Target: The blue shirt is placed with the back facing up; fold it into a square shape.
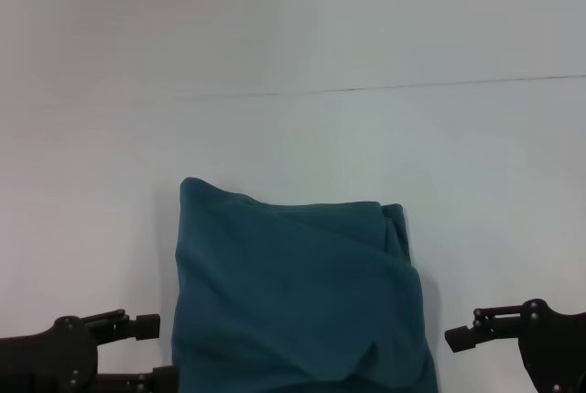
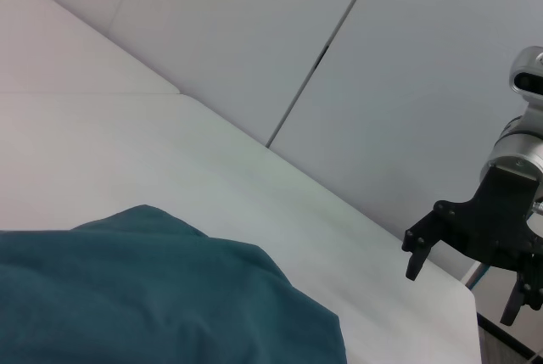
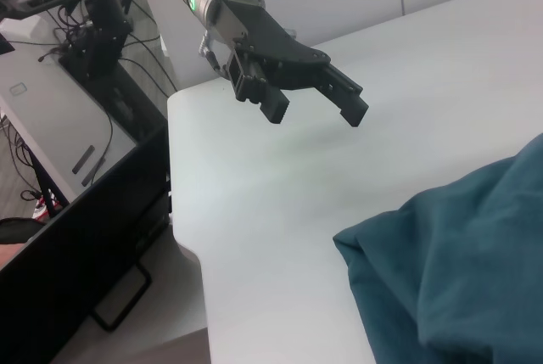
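Note:
The blue shirt [image 1: 298, 292] lies folded into a rough rectangle on the white table [image 1: 302, 136], at the near middle, with its far left corner raised a little and soft creases across it. Left of the shirt's near edge my left gripper [image 1: 157, 352] hovers well above the table, open and holding nothing. The right wrist view shows the left gripper [image 3: 314, 111] with its jaws apart, short of the shirt [image 3: 458, 262]. My right gripper [image 1: 467, 347] hangs on the other side, a short gap from the cloth. In the left wrist view the right gripper [image 2: 462, 283] is open and empty beyond the shirt [image 2: 153, 296].
A thin seam [image 1: 385, 88] crosses the table at the far side. In the right wrist view the table's edge [image 3: 182, 237] drops off to a black cabinet [image 3: 76, 245] and cabled equipment [image 3: 93, 25]. Bare tabletop lies around the shirt.

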{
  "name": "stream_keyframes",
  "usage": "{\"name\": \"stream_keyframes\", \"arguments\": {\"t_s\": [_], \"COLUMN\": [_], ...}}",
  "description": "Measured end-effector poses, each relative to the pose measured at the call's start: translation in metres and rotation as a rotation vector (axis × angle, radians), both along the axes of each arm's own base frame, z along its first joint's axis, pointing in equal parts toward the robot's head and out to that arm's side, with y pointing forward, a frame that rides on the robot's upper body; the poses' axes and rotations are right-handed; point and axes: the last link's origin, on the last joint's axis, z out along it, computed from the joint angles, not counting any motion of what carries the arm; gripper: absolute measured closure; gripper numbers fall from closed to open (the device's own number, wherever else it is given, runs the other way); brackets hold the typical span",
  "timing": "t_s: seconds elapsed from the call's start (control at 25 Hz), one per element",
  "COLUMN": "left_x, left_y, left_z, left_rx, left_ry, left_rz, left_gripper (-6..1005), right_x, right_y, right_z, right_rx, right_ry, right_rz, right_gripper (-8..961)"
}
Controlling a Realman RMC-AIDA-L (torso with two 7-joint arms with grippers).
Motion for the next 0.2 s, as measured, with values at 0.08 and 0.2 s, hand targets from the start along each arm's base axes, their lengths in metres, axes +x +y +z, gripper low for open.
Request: {"name": "stream_keyframes", "arguments": {"t_s": [0.08, 0.2], "left_x": [0.0001, 0.0002], "left_y": [-0.0001, 0.0], "left_z": [0.0, -0.0002], "left_rx": [-0.001, -0.002], "left_ry": [0.0, 0.001], "left_rz": [-0.001, -0.002], "left_gripper": [65, 65], "right_x": [-0.0005, -0.0011], "right_y": [0.0004, 0.0013], "right_z": [-0.0006, -0.001], "right_rx": [-0.001, -0.003], "right_ry": [0.003, 0.006], "right_rz": [0.001, 0.001], "right_gripper": [32, 32]}}
